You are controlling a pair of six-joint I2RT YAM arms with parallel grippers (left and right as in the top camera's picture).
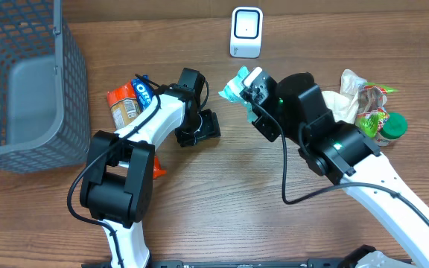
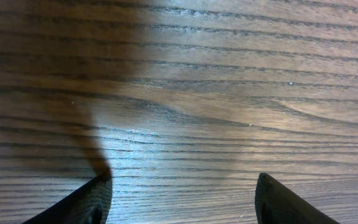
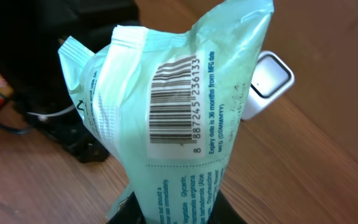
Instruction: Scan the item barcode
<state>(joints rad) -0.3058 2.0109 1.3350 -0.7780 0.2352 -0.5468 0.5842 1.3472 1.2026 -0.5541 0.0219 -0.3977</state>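
Wipes packet lengthwise beyond right tool

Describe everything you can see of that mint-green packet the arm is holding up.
The mint-green packet is a soft, crinkled plastic pouch with a crimped top edge. A white patch carries a black barcode and digits, with an expiry note printed beside it and small print lower down. The right gripper pinches its lower end, holding it off the table. The white scanner stands beyond its top, apart from it.

Left hand low, fingers wide apart; right hand raised, fingers pinched close in a grip.
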